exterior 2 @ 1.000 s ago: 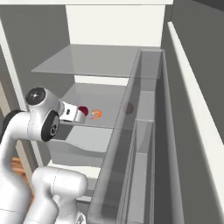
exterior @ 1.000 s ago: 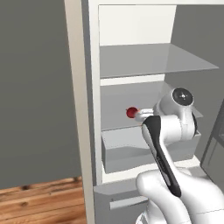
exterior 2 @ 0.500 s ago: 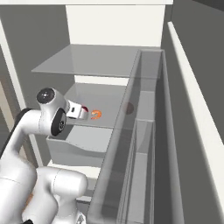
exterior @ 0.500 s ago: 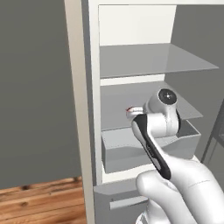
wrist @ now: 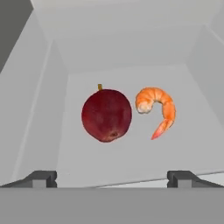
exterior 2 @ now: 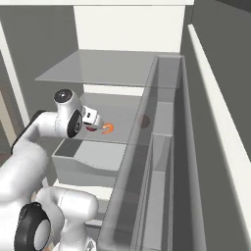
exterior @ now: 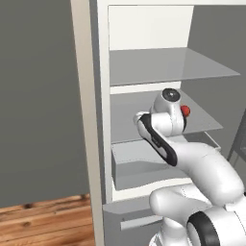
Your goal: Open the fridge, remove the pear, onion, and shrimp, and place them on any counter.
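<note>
The fridge (exterior: 144, 33) stands open, its white interior facing the robot, with a grey upper shelf (exterior: 168, 65) and a middle shelf (exterior: 202, 117) below it. Under the middle shelf sits a grey drawer (exterior 2: 86, 164), and lower down the drawer front (exterior: 129, 218) with its handle shows at the fridge's foot. In the right base view the open door (exterior 2: 166, 162) runs along the right side, its grey bins seen end-on. To the left of the fridge is a grey wall, with a strip of wooden floor (exterior: 43, 223) below.

The white arm (exterior: 192, 163) reaches up from the base into the middle compartment, its hand level with the middle shelf.

The onion (wrist: 106, 115) lies on the middle shelf, a dark-red ball with a short stub at its far side; in the left base view it is hidden behind the hand. The shrimp (wrist: 156, 108) lies just beside it, curled and orange, near the onion but not clearly touching it; in the right base view it shows just past the hand (exterior 2: 108, 128).

The fingers (wrist: 112, 177) stand wide apart and empty, one tip at each lower corner of the hand view, short of the onion, which sits ahead between them and a little toward the left tip.
</note>
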You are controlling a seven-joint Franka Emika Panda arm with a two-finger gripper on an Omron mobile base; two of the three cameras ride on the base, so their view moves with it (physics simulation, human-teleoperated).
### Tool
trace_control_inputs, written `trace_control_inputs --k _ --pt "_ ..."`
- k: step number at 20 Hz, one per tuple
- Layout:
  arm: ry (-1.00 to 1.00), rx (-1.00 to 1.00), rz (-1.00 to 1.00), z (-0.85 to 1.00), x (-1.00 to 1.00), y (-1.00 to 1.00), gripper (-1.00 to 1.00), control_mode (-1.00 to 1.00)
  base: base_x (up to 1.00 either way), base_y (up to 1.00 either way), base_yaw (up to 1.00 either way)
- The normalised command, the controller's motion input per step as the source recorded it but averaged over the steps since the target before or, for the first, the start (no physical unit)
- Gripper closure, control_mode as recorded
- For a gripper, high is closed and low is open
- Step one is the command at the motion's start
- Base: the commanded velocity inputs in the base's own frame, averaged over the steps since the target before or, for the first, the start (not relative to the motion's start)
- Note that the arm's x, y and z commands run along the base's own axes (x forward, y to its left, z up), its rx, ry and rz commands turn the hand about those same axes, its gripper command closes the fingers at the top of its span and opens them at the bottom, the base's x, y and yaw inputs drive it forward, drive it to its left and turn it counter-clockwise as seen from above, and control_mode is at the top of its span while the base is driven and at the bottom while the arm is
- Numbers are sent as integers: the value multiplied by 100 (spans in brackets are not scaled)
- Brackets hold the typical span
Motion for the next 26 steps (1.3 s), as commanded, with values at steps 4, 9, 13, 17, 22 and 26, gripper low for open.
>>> trace_control_inputs --k 4,9,13,17,22,26 --pt "4 0 0 -31 48 3 -100 -100 0 0 0" --pt "6 0 0 -25 45 3 -100 -100 0 0 0" --pt "4 0 0 -22 34 0 -100 -100 0 0 0" --pt "2 0 0 -23 22 0 -100 -100 0 0 0" --pt "0 0 0 -15 3 0 -100 -100 0 0 0" --pt "0 0 0 0 0 0 -100 -100 0 0 0"
